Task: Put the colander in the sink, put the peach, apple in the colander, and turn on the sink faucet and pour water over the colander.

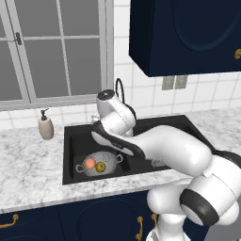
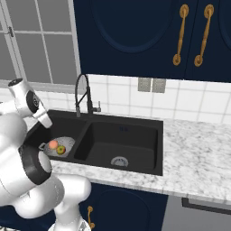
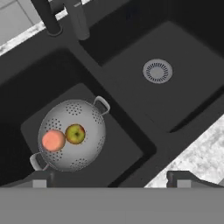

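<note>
A beige soap dispenser point(image 1: 45, 125) stands on the white marbled counter point(image 1: 28, 164) at the far left, below the window. To its right, the matte black double-basin sink point(image 1: 70, 136) holds the small silver-grey perforated metal colander point(image 1: 111, 162) on the floor of its left basin. Inside the colander lie the round orange-pink peach point(image 3: 53, 140) on the left and the yellow-green apple point(image 3: 75, 134) just beside it on the right, the two close together. Right of the basin with the colander, behind the divider, rises the tall black gooseneck sink faucet point(image 2: 82, 92). The right basin shows its round silver drain point(image 2: 119, 161). The two-finger gripper point(image 3: 109, 180) hovers above the sink with its jaws spread wide, holding nothing, its dark fingertips point(image 3: 39, 179) well clear of the colander.
</note>
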### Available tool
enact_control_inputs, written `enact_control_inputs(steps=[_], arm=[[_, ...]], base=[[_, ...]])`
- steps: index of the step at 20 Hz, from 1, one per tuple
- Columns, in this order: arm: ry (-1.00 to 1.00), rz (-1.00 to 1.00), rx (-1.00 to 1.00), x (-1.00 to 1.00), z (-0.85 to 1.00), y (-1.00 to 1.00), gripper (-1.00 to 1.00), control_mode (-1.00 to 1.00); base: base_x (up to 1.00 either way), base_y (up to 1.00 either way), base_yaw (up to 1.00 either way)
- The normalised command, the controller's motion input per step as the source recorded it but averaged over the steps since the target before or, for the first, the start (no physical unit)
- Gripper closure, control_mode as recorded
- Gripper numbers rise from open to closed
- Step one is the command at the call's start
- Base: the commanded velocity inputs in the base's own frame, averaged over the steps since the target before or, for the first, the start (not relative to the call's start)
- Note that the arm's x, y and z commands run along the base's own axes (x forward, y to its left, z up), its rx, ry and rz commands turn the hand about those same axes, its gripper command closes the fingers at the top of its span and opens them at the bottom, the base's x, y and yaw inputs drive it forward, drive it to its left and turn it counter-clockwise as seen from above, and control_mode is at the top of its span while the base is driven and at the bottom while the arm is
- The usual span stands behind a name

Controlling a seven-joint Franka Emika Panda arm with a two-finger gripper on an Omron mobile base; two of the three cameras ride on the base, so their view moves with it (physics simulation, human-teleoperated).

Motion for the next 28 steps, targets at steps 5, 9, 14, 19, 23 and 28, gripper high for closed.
enact_control_inputs(steps=[5, 9, 14, 19, 23, 28], arm=[[-0.06, 0.08, 0.00, -0.05, 0.17, -0.14, -1.00, -1.00], [-0.05, 0.06, 0.00, 0.00, 0.15, -0.27, -1.00, -1.00], [-0.03, 0.15, 0.00, 0.20, 0.07, -0.46, -1.00, -1.00], [-0.01, 0.29, 0.00, 0.35, 0.04, -0.43, -1.00, -1.00], [-0.01, 0.16, 0.00, 0.60, 0.21, -0.08, -1.00, -1.00], [0.00, 0.00, 0.00, 0.44, 0.44, -0.12, -1.00, -1.00]], base=[[0.00, 0.00, 0.00], [0.00, 0.00, 0.00], [0.00, 0.00, 0.00], [0.00, 0.00, 0.00], [0.00, 0.00, 0.00], [0.00, 0.00, 0.00]])
